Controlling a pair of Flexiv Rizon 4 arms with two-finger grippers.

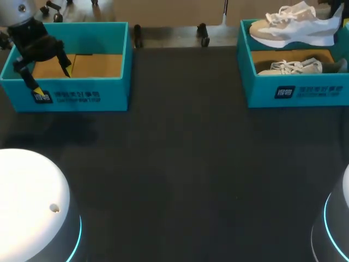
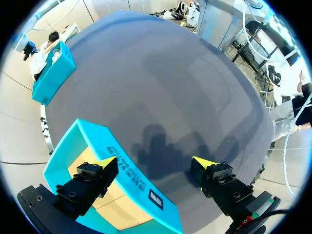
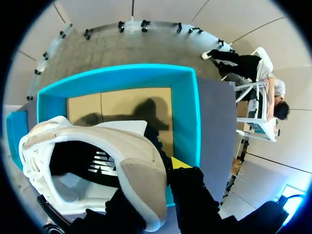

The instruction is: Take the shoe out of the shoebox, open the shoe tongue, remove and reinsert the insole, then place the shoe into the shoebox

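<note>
Cream padded shoe (image 3: 114, 141) — pinched by right gripper (image 3: 165, 178) over teal shoebox (image 3: 122, 77).

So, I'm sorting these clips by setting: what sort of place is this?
Probably a robot test bench for shoe handling: a dark table carries an empty teal shoebox and a second shoebox with a shoe inside, and my right gripper holds a white shoe above it.

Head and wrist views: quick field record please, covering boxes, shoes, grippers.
left shoebox: no shoe in it, cardboard floor bare
left gripper: open, straddling the left shoebox's front wall
right shoebox: holds the second shoe
second shoe: lying inside the right shoebox
held shoe: above the right shoebox, gripped at the heel end
right gripper: shut on the held shoe
</note>
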